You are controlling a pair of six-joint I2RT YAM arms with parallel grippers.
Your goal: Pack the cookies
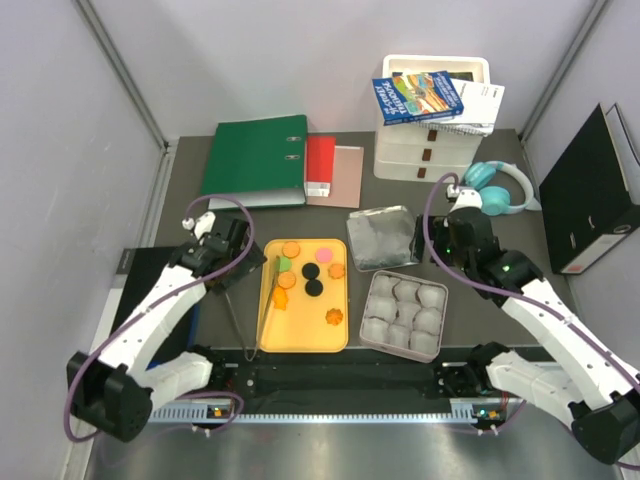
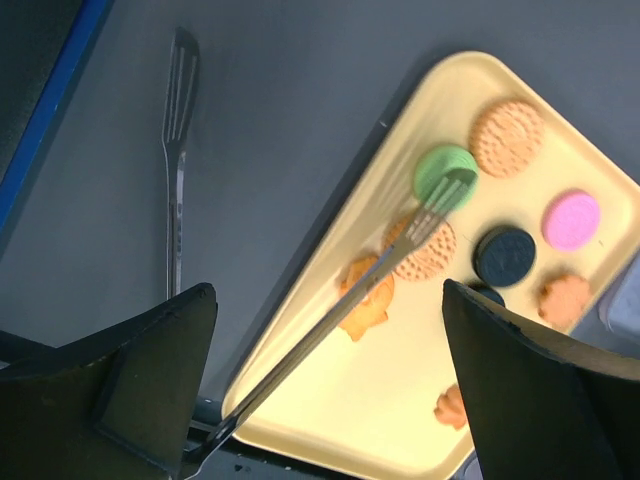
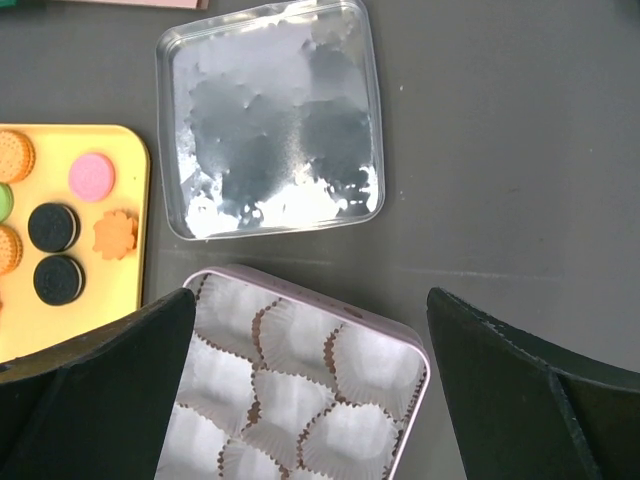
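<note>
Packing looks unstarted: left claw (image 2: 330,335) and right claw (image 3: 310,395) gape empty; next move likely needs the slotted metal tongs (image 2: 445,195) lying over the small round cookies (image 2: 506,137).

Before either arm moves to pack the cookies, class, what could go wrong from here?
1. The tongs straddle the rim of the yellow tray, one tip over the green cookie; lifting them carelessly may drag or flick it off.
2. The paper cups in the tin look light; a dropped cookie could tip one.
3. The lid lies close beside the tin, so a reaching arm may knock it.
</note>
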